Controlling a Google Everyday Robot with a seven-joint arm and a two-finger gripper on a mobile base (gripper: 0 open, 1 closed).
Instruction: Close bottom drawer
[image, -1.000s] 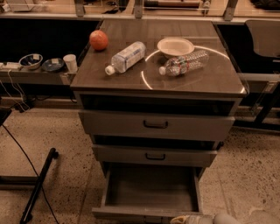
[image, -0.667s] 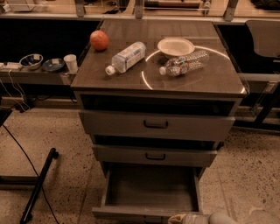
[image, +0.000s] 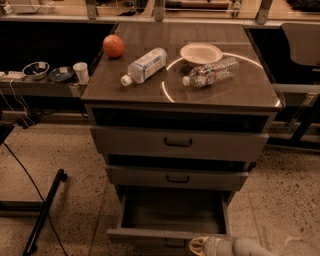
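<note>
Hand (image: 199, 246) stays by front of open bottom drawer (image: 150, 233), nothing moved; grip cannot be told

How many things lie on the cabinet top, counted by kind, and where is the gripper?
Bottles: 2
Bowl: 1
Orange ball: 1
Total: 4
The gripper is at the lower edge of the view, just in front of the open bottom drawer.
</note>
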